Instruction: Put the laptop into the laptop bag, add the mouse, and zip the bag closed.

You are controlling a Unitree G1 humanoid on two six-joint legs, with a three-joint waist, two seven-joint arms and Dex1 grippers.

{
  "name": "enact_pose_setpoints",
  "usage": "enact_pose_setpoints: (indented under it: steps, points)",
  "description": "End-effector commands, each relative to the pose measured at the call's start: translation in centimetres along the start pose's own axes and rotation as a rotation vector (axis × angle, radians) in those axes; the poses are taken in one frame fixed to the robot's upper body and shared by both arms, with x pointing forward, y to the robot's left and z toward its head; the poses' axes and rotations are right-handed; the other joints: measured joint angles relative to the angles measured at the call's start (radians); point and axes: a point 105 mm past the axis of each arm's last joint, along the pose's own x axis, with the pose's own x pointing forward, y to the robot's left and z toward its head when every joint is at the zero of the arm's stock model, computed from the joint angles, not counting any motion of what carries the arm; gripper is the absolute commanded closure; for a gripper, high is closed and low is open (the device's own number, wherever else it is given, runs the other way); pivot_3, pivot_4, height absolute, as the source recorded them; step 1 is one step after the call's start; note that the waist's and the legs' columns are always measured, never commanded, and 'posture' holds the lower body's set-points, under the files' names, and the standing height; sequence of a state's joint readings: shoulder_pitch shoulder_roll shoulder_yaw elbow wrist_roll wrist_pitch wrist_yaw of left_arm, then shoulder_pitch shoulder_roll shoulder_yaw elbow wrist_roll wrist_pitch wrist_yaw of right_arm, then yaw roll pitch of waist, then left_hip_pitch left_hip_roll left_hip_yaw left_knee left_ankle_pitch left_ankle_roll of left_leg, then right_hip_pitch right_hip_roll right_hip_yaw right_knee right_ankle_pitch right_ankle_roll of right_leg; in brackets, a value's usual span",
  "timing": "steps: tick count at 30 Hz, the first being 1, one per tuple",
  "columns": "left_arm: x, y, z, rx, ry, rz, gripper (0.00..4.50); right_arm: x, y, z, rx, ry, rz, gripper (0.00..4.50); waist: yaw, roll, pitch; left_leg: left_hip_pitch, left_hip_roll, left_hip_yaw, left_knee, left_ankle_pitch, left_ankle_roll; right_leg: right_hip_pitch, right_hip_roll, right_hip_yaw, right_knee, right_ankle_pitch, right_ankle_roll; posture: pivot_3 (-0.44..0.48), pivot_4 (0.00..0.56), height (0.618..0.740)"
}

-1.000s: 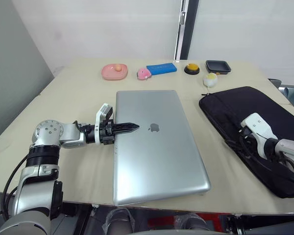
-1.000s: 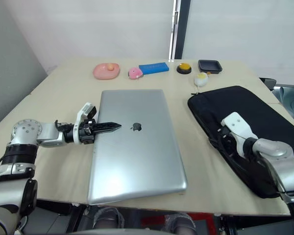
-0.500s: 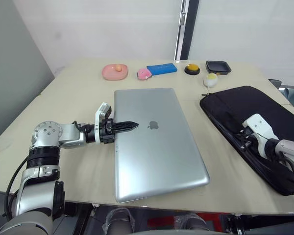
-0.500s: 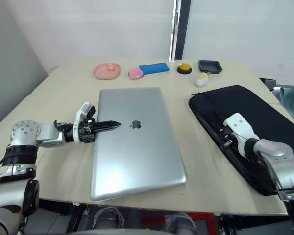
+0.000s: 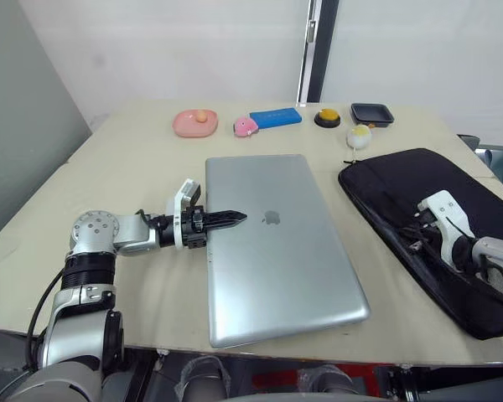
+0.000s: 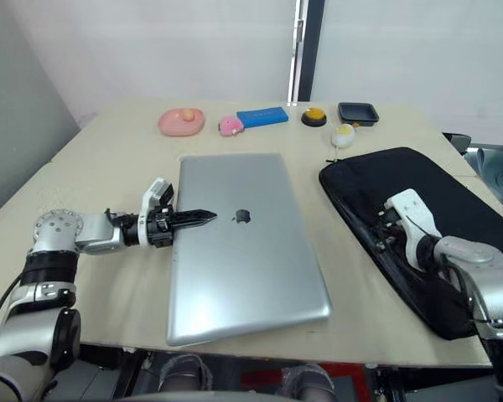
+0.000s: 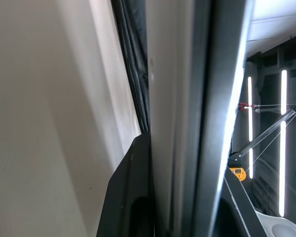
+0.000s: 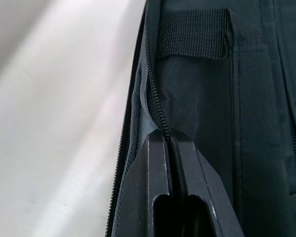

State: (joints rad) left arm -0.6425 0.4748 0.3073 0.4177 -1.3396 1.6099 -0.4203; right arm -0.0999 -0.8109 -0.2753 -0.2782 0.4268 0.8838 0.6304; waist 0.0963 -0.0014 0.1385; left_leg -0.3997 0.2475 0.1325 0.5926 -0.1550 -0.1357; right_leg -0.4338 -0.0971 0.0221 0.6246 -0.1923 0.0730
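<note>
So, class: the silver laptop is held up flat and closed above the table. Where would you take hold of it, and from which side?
Take the laptop by its thin left long edge, coming in level from the robot's left. It is held up flat, so only an edge offers a pinch. The left gripper is clamped there, one finger on top, one beneath, and the laptop bag lies across from it.

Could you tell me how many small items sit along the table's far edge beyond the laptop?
6: a pink dish, a pink toy, a blue block, an orange button, a black tray and a white-and-yellow toy nearest the laptop bag.
</note>
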Motion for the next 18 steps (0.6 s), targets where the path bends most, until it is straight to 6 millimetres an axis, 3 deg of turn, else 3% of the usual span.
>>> enact_pose_setpoints:
  steps: [1,7,12,18]
  points:
    - [0.0,-2.8,0.8,0.072,-0.032,-0.129,4.14,-1.3,0.0,3.4,-0.002,-0.104,0.001,4.48,0.0,0.0,0.0,0.0,0.0,0.0,0.0,0.0,0.0,0.0,0.0,0.0,0.0,0.0,0.0,0.0,0.15,0.74]
    - [0.7,-2.5,0.7,0.053,-0.029,-0.126,4.14,-2.5,-0.5,6.0,-0.002,-0.154,-0.013,4.48,0.003,0.0,0.0,0.0,0.0,0.0,0.0,0.0,0.0,0.0,0.0,0.0,0.0,0.0,0.0,0.0,0.15,0.74]
    - [1.5,-2.6,1.2,0.03,-0.045,-0.147,4.14,-3.6,0.0,9.4,0.037,-0.244,0.03,4.48,0.002,0.0,0.0,0.0,0.0,0.0,0.0,0.001,-0.002,0.0,0.0,0.0,0.0,0.0,0.0,0.0,0.15,0.74]
    - [3.5,-3.6,1.7,0.023,-0.062,-0.195,4.14,-3.8,0.6,10.1,0.084,-0.247,0.043,4.48,0.01,0.0,0.0,0.0,0.0,0.0,0.0,0.001,-0.002,0.0,0.0,0.0,-0.001,0.0,0.0,0.0,0.15,0.74]
